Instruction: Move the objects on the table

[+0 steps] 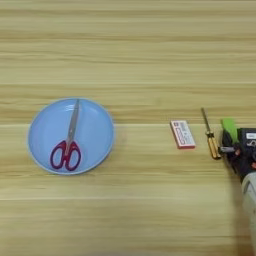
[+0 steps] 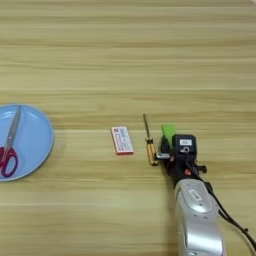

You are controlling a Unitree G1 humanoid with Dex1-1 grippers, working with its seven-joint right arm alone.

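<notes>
Black two-fingered gripper (image 2: 167,150) hovering at small bright green block (image 2: 168,133), finger state unclear; block looking light, rigid (grasp flat sides).

Wood table (image 1: 130,45): blue plate (image 1: 95,135) at 9 o'clock; box (image 1: 182,133), screwdriver (image 1: 210,134), green block (image 1: 229,127) at 3 o'clock.
</notes>
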